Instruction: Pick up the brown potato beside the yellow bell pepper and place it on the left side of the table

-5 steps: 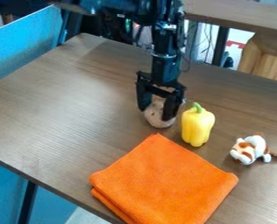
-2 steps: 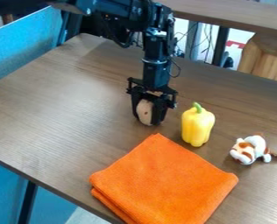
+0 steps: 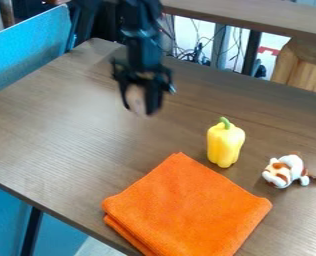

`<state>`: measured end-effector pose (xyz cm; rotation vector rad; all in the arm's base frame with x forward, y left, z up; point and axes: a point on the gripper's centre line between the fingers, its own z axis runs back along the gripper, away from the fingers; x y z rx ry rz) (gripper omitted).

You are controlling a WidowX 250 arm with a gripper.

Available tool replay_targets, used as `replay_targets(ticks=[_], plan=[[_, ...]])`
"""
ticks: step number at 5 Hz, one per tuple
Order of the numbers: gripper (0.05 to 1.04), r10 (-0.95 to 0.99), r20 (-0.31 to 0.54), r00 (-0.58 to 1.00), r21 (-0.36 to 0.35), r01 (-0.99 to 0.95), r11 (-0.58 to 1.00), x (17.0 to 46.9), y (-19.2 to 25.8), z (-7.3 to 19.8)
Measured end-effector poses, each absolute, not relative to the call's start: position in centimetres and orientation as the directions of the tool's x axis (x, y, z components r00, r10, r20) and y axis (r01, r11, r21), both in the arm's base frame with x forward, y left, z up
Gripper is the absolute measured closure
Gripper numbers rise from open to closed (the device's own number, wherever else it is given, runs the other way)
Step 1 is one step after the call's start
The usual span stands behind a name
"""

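We see the black gripper [image 3: 143, 104] over the far part of the wood-grained counter [image 3: 60, 132], its fingers closed around a pale, rounded object [image 3: 136, 98]. Nearer us stands a smooth, lobed yellow pepper [image 3: 225, 143], beside a folded, fuzzy orange cloth [image 3: 187, 205]; rightward lies a brown-and-white plush toy [image 3: 285, 171].
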<state>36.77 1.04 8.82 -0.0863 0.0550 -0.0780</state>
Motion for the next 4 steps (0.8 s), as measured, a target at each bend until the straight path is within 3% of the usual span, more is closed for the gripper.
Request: replay_targets(ticks=[1,3,4], plan=[[0.439,0.013,-0.107,0.994,-0.039,-0.017,0.999,33.2,5.7,9.9],[0.439,0.17,-0.391,0.905,0.062,-0.158,0.985,27.8,14.5,6.2],[0.439,0.224,-0.411,0.884,0.144,-0.179,0.973,27.5,16.9,5.8]])
